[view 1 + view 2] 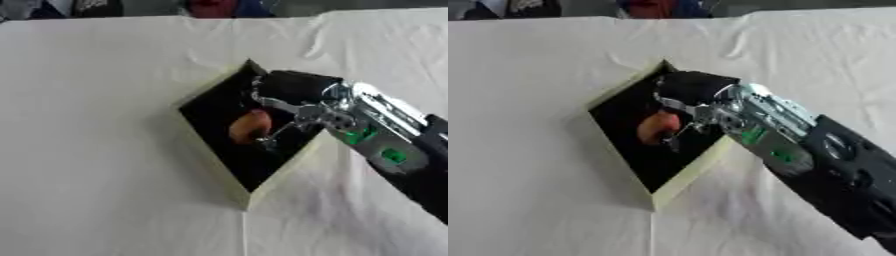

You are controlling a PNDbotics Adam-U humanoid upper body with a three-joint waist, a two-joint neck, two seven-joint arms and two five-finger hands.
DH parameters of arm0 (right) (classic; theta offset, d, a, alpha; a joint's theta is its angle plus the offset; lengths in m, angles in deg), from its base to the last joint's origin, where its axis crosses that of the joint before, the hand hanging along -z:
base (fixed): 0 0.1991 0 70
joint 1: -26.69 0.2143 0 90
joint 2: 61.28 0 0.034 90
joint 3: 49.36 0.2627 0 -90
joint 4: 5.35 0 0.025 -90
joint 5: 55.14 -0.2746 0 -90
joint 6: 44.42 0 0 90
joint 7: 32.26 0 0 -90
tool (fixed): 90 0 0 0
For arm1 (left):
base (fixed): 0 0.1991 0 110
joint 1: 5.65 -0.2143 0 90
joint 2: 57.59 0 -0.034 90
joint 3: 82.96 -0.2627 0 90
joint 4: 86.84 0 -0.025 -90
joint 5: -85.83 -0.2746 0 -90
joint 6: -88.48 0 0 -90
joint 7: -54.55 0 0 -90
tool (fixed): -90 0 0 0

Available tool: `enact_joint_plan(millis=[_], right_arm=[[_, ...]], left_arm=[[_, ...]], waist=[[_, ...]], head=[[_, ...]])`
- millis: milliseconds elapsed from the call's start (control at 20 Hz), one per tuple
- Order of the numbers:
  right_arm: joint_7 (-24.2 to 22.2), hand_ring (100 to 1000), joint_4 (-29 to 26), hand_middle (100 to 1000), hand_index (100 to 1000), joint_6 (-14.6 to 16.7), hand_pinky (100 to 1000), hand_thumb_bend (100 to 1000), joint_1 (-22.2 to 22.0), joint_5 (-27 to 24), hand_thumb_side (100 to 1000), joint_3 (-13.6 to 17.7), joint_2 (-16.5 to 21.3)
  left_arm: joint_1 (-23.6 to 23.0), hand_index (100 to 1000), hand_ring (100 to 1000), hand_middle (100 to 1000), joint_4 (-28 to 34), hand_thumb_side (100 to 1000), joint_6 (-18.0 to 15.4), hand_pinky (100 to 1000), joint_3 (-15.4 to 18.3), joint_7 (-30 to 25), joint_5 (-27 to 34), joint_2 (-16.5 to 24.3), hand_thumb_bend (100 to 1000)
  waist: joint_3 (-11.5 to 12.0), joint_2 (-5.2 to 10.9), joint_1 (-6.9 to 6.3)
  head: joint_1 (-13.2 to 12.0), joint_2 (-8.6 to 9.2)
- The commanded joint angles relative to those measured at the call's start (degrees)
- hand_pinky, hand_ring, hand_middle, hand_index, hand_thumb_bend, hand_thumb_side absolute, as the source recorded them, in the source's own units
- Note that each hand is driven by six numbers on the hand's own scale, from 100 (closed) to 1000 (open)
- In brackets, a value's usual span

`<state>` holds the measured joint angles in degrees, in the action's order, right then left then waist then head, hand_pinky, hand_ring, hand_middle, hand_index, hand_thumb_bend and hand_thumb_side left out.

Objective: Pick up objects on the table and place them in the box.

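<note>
Right robot hand (293, 107) reaches in from the right side over the box (214, 150), its fingers extended down into the dark interior. A rounded orange-red object (249, 126) sits inside the box, just beside the fingertips. Contact between the fingers and the object cannot be confirmed; whether they are curled round it or already spread apart cannot be told from either view. Judgement: the hand is over the box because this is the placing step, with the object either being let go or just set down.

The box is a shallow, square, open-topped tray turned corner-on to the robot, with pale cream walls, probably card, and a black inside. The object looks smooth and roughly egg-shaped, matte, possibly a fruit. The hand is black at the palm with silver linkages; a green part shows on the forearm behind it.

The worktop (96, 150) around the box is covered by a creased off-white cloth. No left hand shows.
</note>
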<state>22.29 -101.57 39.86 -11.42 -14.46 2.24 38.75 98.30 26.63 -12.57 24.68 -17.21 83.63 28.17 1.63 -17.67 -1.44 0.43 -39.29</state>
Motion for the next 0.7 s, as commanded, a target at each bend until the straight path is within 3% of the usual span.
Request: enact_joint_plan(millis=[50,150,250,450,700], right_arm=[[-2.2,908,-1.3,828,885,2.3,797,100,1.6,2.4,239,1.4,0.3],[-3.6,943,-1.5,864,921,3.7,842,100,1.8,3.9,461,1.8,0.3],[-5.1,963,-1.6,898,952,5.3,880,100,2.2,5.7,611,2.0,0.3],[-6.0,955,-2.8,889,961,7.4,882,100,3.1,8.9,611,3.1,0.3],[-4.2,945,-5.0,870,951,6.3,868,100,3.7,8.4,561,5.0,0.7]], left_arm=[[0.1,798,666,734,1.1,675,0.2,637,0.3,0.0,0.1,0.8,100],[0.1,798,667,734,1.1,674,0.2,638,0.3,0.0,0.1,0.8,100],[0.1,798,667,734,1.1,673,0.2,638,0.3,0.0,0.1,0.8,100],[0.0,798,667,734,1.1,673,0.2,638,0.4,0.1,0.1,0.8,100],[0.0,797,668,734,1.1,673,0.3,638,0.4,0.1,0.0,0.9,100]], waist=[[0.0,1.1,-0.01],[0.0,1.14,0.0],[-0.1,1.2,-0.02],[-0.2,1.33,-0.1],[-0.4,1.42,-0.13]], head=[[0.0,-0.03],[0.1,-0.01],[0.0,-0.04],[0.0,-0.15],[-0.2,-0.17]])
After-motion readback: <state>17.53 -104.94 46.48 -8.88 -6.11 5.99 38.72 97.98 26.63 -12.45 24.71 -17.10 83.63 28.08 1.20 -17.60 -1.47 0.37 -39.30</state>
